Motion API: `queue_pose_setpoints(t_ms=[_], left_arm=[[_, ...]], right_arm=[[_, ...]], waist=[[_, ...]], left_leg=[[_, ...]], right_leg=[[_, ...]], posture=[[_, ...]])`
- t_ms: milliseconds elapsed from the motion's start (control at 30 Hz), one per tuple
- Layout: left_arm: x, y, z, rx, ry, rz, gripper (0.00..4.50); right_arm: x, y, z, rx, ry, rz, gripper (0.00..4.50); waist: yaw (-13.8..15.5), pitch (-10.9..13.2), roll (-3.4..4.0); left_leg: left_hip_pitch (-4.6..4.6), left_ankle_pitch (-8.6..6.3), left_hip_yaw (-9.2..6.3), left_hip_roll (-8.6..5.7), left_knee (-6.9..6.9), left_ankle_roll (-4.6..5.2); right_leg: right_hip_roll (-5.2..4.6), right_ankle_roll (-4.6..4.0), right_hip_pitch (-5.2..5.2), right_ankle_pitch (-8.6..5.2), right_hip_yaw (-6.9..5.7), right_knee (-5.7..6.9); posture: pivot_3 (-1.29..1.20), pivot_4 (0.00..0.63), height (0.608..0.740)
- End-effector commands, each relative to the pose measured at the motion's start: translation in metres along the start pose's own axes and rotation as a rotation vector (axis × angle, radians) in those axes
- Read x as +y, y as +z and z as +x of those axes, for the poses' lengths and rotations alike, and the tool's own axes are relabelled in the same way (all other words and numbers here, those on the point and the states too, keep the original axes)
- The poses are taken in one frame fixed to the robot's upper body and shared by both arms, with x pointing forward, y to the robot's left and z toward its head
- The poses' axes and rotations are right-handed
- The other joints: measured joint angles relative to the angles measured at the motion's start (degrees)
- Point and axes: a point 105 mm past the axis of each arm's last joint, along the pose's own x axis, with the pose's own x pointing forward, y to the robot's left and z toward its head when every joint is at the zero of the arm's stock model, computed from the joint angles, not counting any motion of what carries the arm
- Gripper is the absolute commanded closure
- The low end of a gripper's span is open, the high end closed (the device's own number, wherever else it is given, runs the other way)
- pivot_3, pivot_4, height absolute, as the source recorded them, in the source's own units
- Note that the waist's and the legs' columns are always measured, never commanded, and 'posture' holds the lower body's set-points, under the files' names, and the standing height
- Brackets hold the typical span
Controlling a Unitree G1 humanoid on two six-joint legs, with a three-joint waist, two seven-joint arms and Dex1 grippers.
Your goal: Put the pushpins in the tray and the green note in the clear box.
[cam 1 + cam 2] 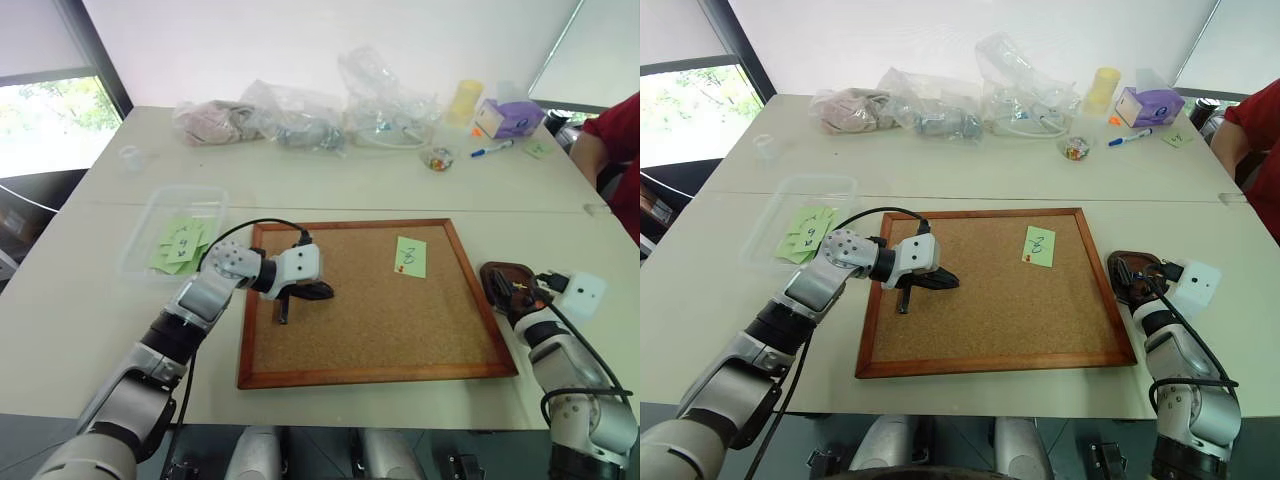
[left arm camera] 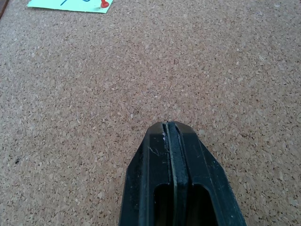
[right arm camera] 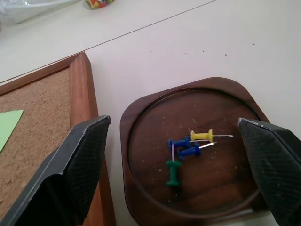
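fig.: green note [image 1: 410, 257], red pushpin [image 1: 400, 268] at its lower edge, lies upright on cork board [image 1: 370, 350] betw. both arms. l gripper [image 1: 318, 291] pinched shut, empty; r gripper [image 3: 176, 160] spread wide, empty, over tray [image 3: 155, 101].

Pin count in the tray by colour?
In the tray, right wrist view:
Blue pushpins: 2
Yellow pushpin: 1
Green pushpin: 1
Total: 4
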Motion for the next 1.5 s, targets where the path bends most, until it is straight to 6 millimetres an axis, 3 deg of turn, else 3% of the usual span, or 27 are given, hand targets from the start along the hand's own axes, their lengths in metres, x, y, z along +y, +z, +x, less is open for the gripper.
queue_pose_setpoints(t_ms=[33, 200, 333, 500, 700, 1033, 1233, 1333, 1500], left_arm=[[0.000, 0.000, 0.000, 0.009, 0.003, 0.011, 4.50], [0.000, -0.002, -0.002, 0.012, 0.006, 0.006, 4.50], [-0.001, -0.006, -0.005, 0.044, -0.001, 0.020, 4.50], [0.005, -0.013, -0.012, 0.075, 0.012, 0.035, 4.50], [0.005, -0.012, -0.013, 0.072, 0.001, 0.045, 4.50], [-0.002, -0.009, -0.006, 0.057, -0.018, 0.047, 4.50], [-0.002, -0.009, -0.005, 0.056, -0.021, 0.044, 4.50], [-0.003, -0.010, -0.003, 0.054, -0.023, 0.043, 4.50], [-0.003, -0.011, -0.003, 0.055, -0.022, 0.042, 4.50]], right_arm=[[-0.001, 0.016, -0.002, -0.068, 0.004, -0.001, 0.05], [0.015, 0.042, -0.011, -0.212, 0.084, -0.100, 0.05], [0.048, 0.055, -0.018, -0.282, 0.233, -0.176, 0.05], [0.097, 0.025, -0.015, -0.141, 0.452, -0.250, 0.05], [0.128, -0.011, -0.012, -0.013, 0.580, -0.254, 0.05], [0.139, -0.032, -0.001, 0.035, 0.600, -0.266, 0.05], [0.144, -0.033, 0.005, 0.027, 0.610, -0.289, 0.05], [0.143, -0.037, 0.005, 0.037, 0.607, -0.308, 0.96], [0.141, -0.040, 0.005, 0.047, 0.601, -0.314, 3.54]], waist=[[0.0, 0.0, 0.00], [0.0, 0.0, 0.00], [-0.2, 0.0, 0.01], [-0.4, 0.0, 0.01], [-0.2, 0.0, 0.01], [-0.2, 0.0, 0.01], [-0.2, 0.0, 0.01], [-0.1, 0.0, 0.01], [-0.1, 0.0, 0.01]], left_leg=[[0.00, 0.00, 0.00, 0.00, 0.00, 0.00], [-0.01, 0.00, 0.00, -0.01, 0.00, 0.00], [0.00, 0.00, 0.01, -0.01, 0.00, 0.00], [0.03, 0.00, 0.00, 0.03, 0.00, 0.00], [0.02, 0.00, 0.01, 0.02, 0.00, 0.00], [0.02, 0.00, 0.01, 0.02, 0.00, 0.00], [0.02, 0.00, 0.01, 0.02, 0.00, 0.00], [0.02, 0.00, 0.01, 0.02, 0.00, 0.00], [0.02, 0.00, 0.01, 0.01, 0.00, 0.00]], right_leg=[[0.00, 0.00, 0.00, 0.00, 0.00, 0.00], [0.00, 0.00, 0.00, 0.00, 0.00, -0.01], [0.00, 0.00, 0.00, 0.00, 0.00, -0.01], [0.05, 0.00, 0.00, 0.00, 0.00, 0.02], [0.03, 0.00, 0.00, 0.00, 0.00, 0.00], [0.04, 0.00, 0.00, 0.00, -0.01, 0.01], [0.04, 0.00, 0.00, 0.00, -0.01, 0.01], [0.03, 0.00, 0.00, 0.00, -0.01, 0.01], [0.03, 0.00, 0.00, 0.00, -0.01, 0.01]], posture=[[0.00, 0.150, 0.737], [0.00, 0.150, 0.737], [0.00, 0.150, 0.737], [0.00, 0.150, 0.737], [0.00, 0.150, 0.737], [0.00, 0.150, 0.737], [0.00, 0.150, 0.737], [0.00, 0.150, 0.737], [0.00, 0.150, 0.737]])
